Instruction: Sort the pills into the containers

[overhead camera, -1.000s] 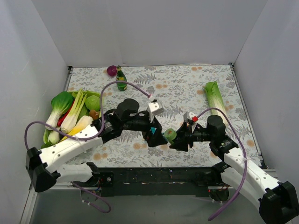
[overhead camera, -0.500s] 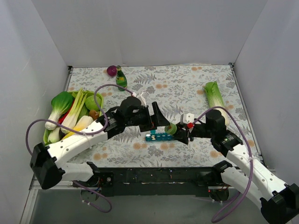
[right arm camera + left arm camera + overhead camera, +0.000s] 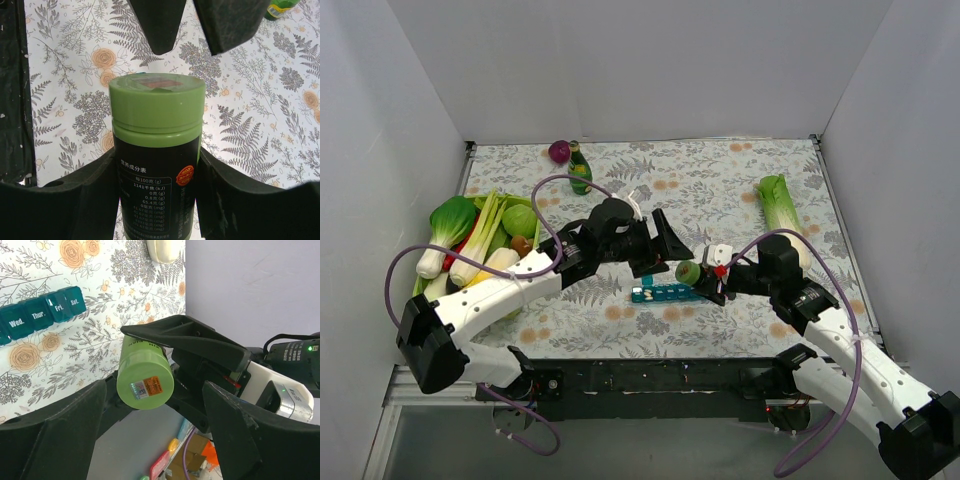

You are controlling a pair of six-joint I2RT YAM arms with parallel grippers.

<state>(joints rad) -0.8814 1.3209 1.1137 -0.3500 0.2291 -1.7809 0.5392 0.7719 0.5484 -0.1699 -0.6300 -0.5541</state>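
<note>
Two arms meet above the teal pill organiser (image 3: 665, 293), toward the middle of the near edge of the surface (image 3: 720, 185).
Right fingers (image 3: 75, 200) are clamped on a green-capped bottle (image 3: 687, 271) over the organiser's right end; left fingers (image 3: 65, 435) stand apart just short of its cap. Vegetables (image 3: 460, 235) crowd the left edge, one green stalk (image 3: 780, 208) lies by the right edge.

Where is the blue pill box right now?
Top view: the pill box lies on the table mid-front, beside the bottle held in the right hand.
</note>
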